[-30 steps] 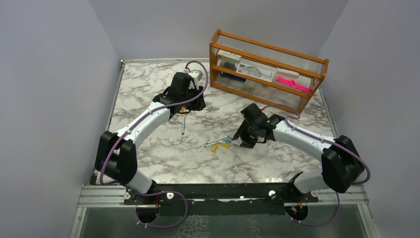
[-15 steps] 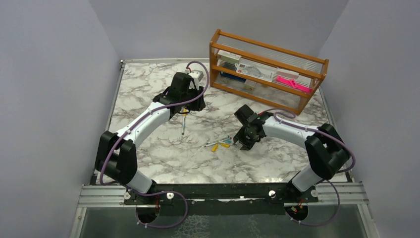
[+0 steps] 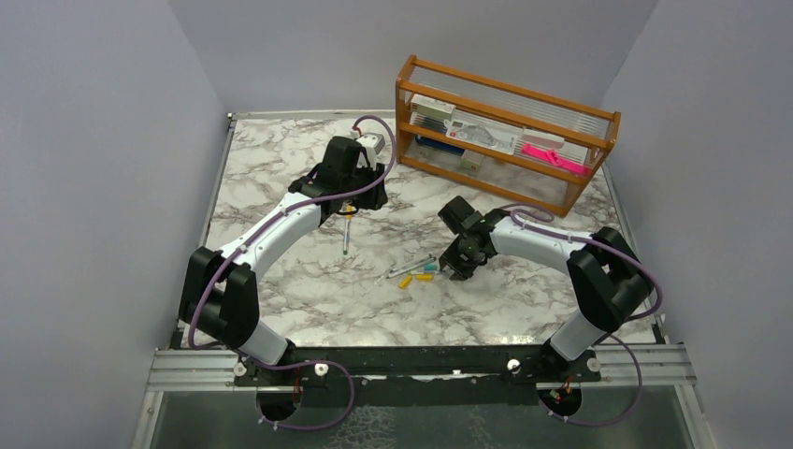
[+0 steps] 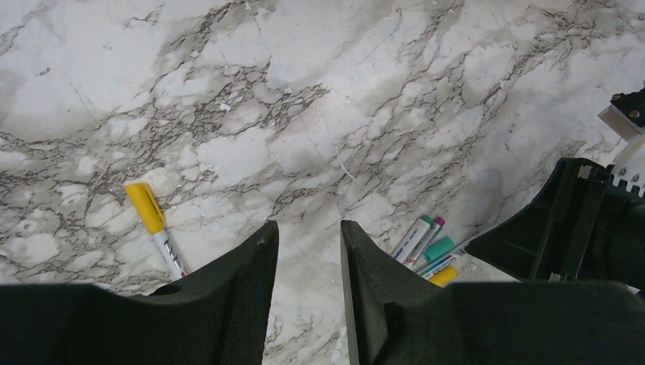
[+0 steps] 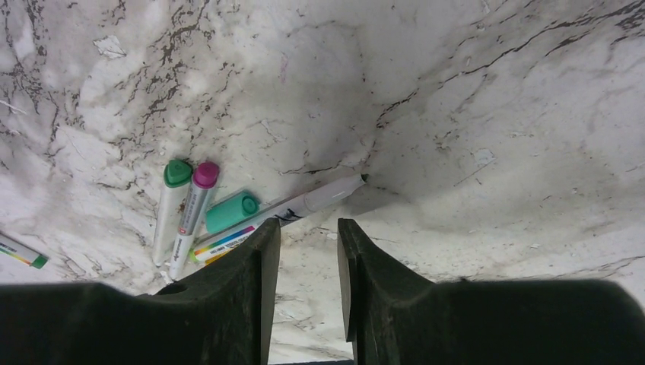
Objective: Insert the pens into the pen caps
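Several pens (image 3: 410, 267) lie in a small cluster mid-table. In the right wrist view an uncapped silvery pen (image 5: 319, 199) with a dark tip lies just ahead of my fingers, beside a loose teal cap (image 5: 232, 211), a green-capped pen (image 5: 171, 201) and a magenta-capped pen (image 5: 194, 213). Two yellow caps (image 3: 425, 276) lie at the cluster's near side. My right gripper (image 5: 308, 228) is open and empty, low over the table just right of the cluster (image 3: 455, 269). My left gripper (image 4: 308, 228) is open and empty above bare marble; a yellow-capped pen (image 4: 152, 220) lies to its left.
A wooden rack (image 3: 505, 131) with stationery and a pink flat object (image 3: 552, 156) stands at the back right. Grey walls close in both sides of the marble table (image 3: 281, 290). The right gripper's black body (image 4: 586, 228) shows at the right of the left wrist view.
The right arm has swung its elbow inward and its gripper has turned a little and come down lower, beside the pen cluster. The left arm has not moved.
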`<state>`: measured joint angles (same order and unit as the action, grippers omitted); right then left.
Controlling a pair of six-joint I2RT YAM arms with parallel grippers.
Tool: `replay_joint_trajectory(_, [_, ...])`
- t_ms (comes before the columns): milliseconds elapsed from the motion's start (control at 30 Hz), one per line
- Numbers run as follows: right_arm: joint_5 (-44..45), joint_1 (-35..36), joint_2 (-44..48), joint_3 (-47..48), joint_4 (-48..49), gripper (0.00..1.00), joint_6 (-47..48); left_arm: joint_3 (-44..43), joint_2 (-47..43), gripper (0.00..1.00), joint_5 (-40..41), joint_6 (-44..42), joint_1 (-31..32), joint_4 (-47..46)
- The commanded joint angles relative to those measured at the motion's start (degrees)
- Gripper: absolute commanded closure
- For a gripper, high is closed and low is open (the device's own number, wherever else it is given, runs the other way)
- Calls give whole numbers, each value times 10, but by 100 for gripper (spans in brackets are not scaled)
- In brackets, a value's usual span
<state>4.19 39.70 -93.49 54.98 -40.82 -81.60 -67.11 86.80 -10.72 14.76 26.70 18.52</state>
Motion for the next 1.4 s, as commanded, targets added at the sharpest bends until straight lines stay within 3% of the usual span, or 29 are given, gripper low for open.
replay_joint_trajectory(0, [32, 3, 0, 16, 9, 64, -14, -12, 2, 62, -3, -11, 1, 0])
replay_joint_trajectory(433, [29, 5, -49, 29, -2, 63, -12, -1, -4, 62, -3, -13, 0, 0])
replay_joint_trajectory(1033, [21, 5, -1, 16, 15, 98, -14, -6, 0, 62, -14, -11, -1, -5])
replay_joint_trajectory(1233, [15, 4, 34, -11, 60, 99, 10, -6, 3, 62, -29, -13, 0, -12])
replay_joint_trajectory(1367, [16, 4, 55, -10, 64, 99, 56, 2, 0, 57, -86, -14, -2, -32])
